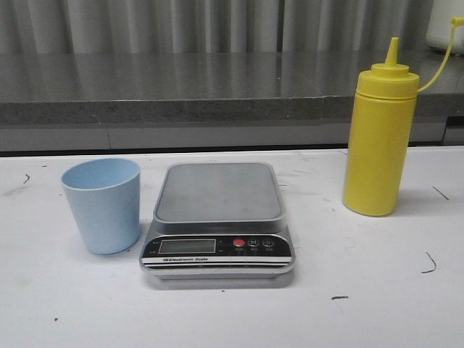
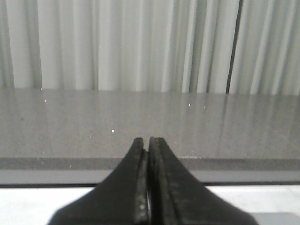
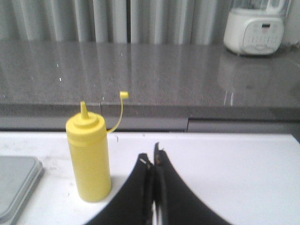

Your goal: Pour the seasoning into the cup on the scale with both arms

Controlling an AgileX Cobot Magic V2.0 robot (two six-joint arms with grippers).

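The pale blue cup [image 1: 102, 204] stands upright on the white table, just left of the scale [image 1: 217, 221], whose steel platform is bare. The yellow seasoning bottle [image 1: 379, 138] stands upright at the right, its cap strap curling off to the right. In the right wrist view the bottle [image 3: 89, 158] stands beside and a little beyond my right gripper [image 3: 152, 158], which is shut with nothing in it. A corner of the scale [image 3: 14, 185] shows there too. My left gripper [image 2: 146, 140] is shut and empty, facing the grey counter; no task object but the edge of the scale shows in its view. Neither gripper appears in the front view.
A grey stone counter [image 1: 217, 90] runs along behind the table, with a pleated curtain behind it. A white kitchen appliance [image 3: 253, 30] sits on the counter at the far right. Small dark marks dot the table [image 1: 377, 290].
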